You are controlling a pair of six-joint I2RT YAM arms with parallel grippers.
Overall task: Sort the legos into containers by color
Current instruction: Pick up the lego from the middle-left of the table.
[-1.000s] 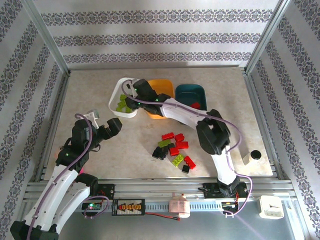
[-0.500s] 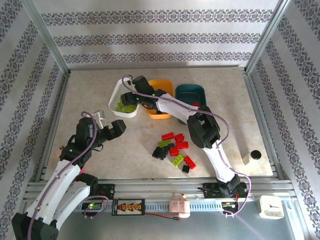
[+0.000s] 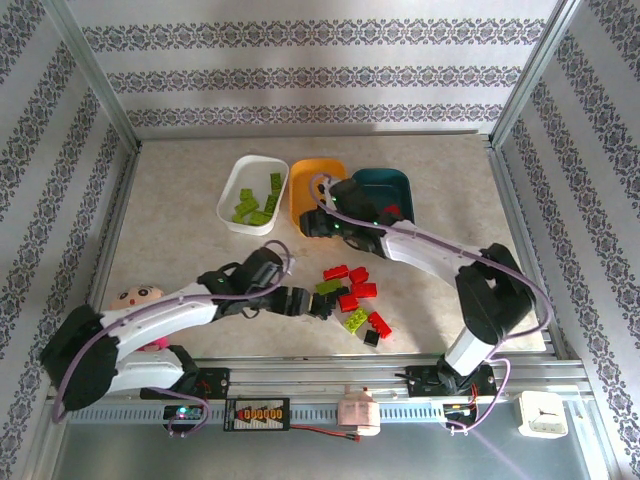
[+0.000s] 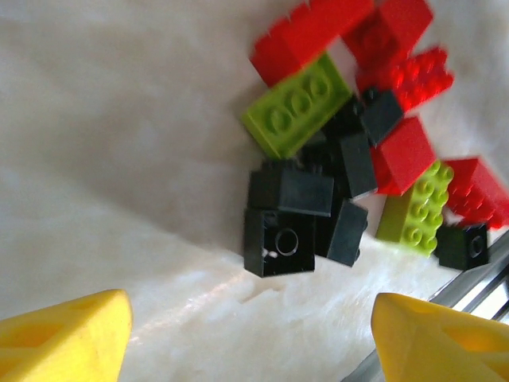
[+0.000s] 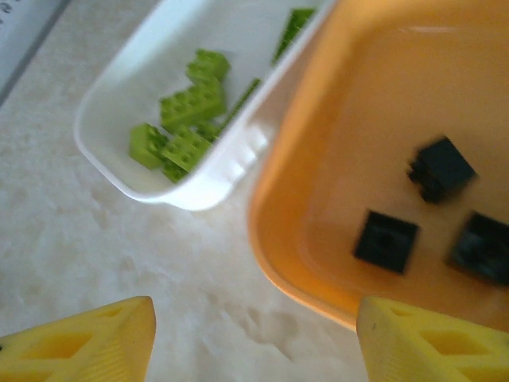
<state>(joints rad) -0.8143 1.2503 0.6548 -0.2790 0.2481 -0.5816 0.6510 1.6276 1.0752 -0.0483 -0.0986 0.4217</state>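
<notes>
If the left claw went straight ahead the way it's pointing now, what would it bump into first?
Most likely the black brick, which lies straight ahead of the open left claw. How far off it is, is hard to judge.

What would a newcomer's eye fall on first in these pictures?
Probably the bright pile of red, green and black bricks at the near middle of the table, with the left arm stretched toward it, jaws open. Behind it stand a white tray holding green bricks, an orange tray with black ones and a teal tray with red.
</notes>
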